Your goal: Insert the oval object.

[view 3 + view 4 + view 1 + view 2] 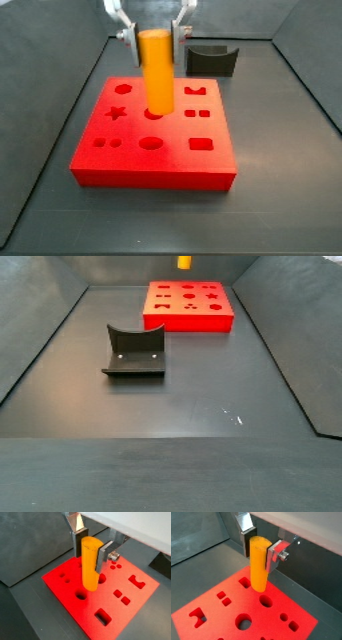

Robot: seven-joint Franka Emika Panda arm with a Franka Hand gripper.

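Note:
The oval object (90, 564), a long orange-yellow peg, hangs upright in my gripper (91, 548), which is shut on its upper end. It shows the same way in both wrist views (259, 564). In a side view the peg (158, 70) is over the middle of the red block (154, 178), its lower end just above a rounded hole (154, 115) in the middle row. I cannot tell whether it touches the block. In a side view (183, 261) only the peg's tip shows above the red block (187, 322); the gripper is out of frame.
The red block (137, 607) has several shaped holes. A dark grey curved holder (211, 58) stands behind the block; in a side view it (134, 351) sits mid-floor. Dark walls ring the floor.

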